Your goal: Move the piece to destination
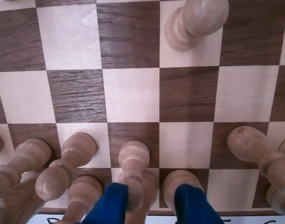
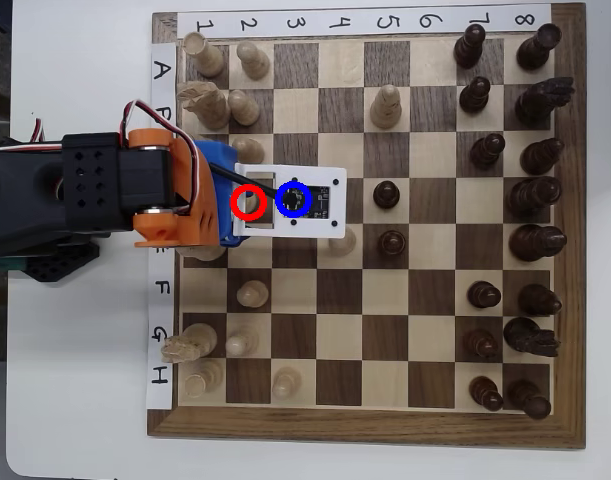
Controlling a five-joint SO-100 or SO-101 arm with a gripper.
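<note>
- One pale pawn, the piece [image 1: 133, 161], stands upright on a dark square in the pawn row; in the wrist view its base sits higher in frame and its round head falls toward the lower edge, between the blue fingertips
- One square straight ahead of it, up the frame in the wrist view, lies the destination [image 1: 131, 95], a bare light square with nothing on it
- In the overhead view the piece [image 2: 250, 203] shows only as a pale spot inside the red ring, seen through a cutout in the white camera mount [image 2: 320, 200]; the blue ring sits just to its right, over the mount, so the square beneath is hidden there
- The gripper [image 1: 151, 207] has its jaws apart, holding nothing, and the pawn's head lies in the gap but off-centre, close against the left-hand finger [image 1: 109, 203] as the wrist view shows it
- A taller pale back-row piece [image 1: 179, 184] also stands in the gap, near the right-hand finger [image 1: 193, 203]; whether the tips are down at the level of the pawn's head I cannot tell
- Judgement: the coming move turns on that sideways offset, so the jaws need to shift a little toward the left of the wrist view to take the pawn alone and not its neighbour
- Beyond, another pale pawn [image 1: 193, 23] stands one file to the right and one row past the destination, clear of the straight path
</note>
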